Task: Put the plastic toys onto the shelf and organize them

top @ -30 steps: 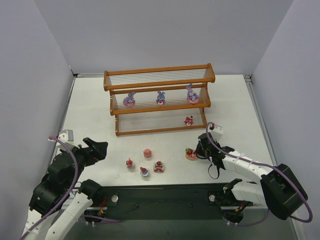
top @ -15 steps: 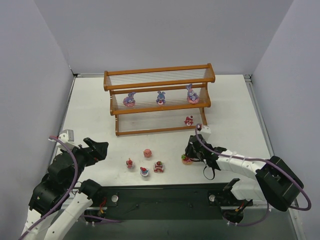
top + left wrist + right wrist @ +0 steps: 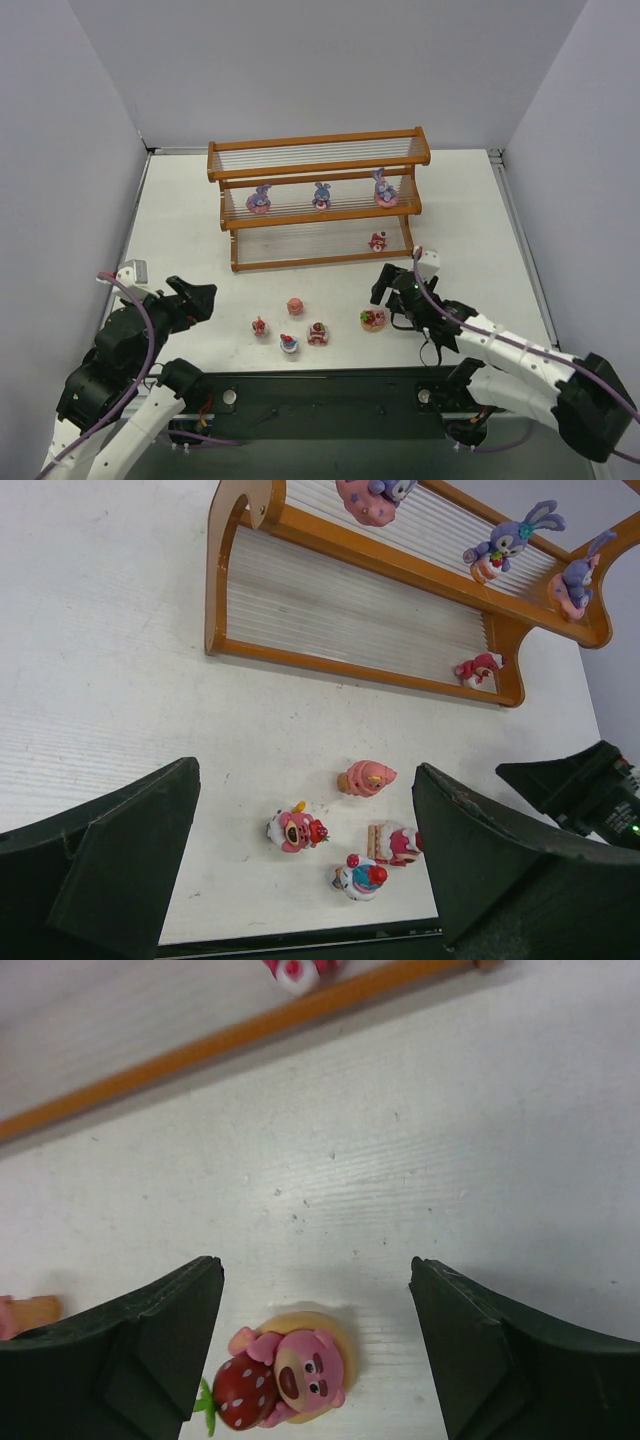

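White, finely grained surface (image 3: 180,220) between pale grey walls (image 3: 80,100). At the far side, stepped shelf (image 3: 318,160) of orange-brown wood and thin pale rods: three purple bunnies (image 3: 321,195) on the middle tier, one pink figurine (image 3: 377,241) on the lowest. Five glossy plastic toys (image 3: 295,306) loose on the surface. Right end effector (image 3: 312,1270) stretched low, released, fingers spread either side of a pink bear (image 3: 290,1375) on a round base. Left end effector (image 3: 305,770) raised, tilted down, spread wide, grasping nothing.

Overhead wide; right wrist low, left raised (both seemingly facing shelf (image 3: 318,216)).

Bright even light, soft shadows, mostly sharp focus
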{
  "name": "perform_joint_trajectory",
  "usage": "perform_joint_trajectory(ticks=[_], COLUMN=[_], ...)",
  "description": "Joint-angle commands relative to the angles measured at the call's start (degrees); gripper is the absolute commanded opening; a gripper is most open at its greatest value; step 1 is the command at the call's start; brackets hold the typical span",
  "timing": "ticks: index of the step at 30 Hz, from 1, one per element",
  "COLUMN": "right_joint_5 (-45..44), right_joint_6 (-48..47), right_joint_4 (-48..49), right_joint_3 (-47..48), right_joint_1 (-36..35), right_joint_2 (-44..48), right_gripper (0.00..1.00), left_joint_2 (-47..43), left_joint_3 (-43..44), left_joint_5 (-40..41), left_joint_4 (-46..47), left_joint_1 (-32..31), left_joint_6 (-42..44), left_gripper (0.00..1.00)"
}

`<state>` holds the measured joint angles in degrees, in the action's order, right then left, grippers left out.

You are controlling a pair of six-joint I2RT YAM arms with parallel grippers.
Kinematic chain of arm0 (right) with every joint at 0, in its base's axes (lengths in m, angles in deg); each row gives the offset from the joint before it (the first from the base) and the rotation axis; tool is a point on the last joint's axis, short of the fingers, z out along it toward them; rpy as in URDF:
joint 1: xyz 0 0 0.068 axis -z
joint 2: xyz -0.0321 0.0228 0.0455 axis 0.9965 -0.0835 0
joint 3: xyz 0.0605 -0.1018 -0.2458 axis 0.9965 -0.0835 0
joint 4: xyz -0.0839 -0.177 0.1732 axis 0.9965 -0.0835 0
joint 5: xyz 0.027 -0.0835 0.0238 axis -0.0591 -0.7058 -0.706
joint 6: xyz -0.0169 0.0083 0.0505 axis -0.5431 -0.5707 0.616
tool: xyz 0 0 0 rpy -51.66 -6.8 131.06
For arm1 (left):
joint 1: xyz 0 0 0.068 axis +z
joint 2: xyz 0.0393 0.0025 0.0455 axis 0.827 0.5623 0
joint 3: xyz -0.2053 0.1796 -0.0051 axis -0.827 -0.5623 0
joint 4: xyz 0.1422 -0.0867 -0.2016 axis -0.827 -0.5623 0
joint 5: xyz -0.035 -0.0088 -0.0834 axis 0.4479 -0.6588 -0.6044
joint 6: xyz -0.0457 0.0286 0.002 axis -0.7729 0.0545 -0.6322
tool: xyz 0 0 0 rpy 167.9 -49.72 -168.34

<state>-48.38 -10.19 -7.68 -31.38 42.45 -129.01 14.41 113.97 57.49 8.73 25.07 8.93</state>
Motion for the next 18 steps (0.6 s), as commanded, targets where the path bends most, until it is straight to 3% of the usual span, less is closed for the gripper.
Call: perform_joint_trajectory(ticks=[1, 7, 13, 18], right_joint_5=[-3.53, 5.36, -2.36, -7.21], right_joint_6=[-1.13, -5.18, -5.71, -4.83], right_joint_4=[-2.87, -4.18, -6.99, -6.74], right_joint_3=[-3.02, -6.64, -4.27, -1.63], right_joint_1=[-0.57, -2.49, -13.63, -17.0], right_joint_2=[12.33, 18.77, 13.24, 3.57], right_gripper=[0.79, 0.83, 0.86, 0.86], left_joint_2=[-0.64, -0.91, -0.73, -0.64], left_joint_3=[0.52, 0.43, 0.43, 0.43], left_joint_5=[1.08, 1.35, 1.61, 1.79], left_joint_4=[0.51, 0.59, 0.42, 0.42], left_joint_1=[-0.39, -0.66, -0.74, -0.74], left_joint_6=[-0.46, -0.64, -0.73, -0.82], left_gripper=[0.97, 0.97, 0.97, 0.97])
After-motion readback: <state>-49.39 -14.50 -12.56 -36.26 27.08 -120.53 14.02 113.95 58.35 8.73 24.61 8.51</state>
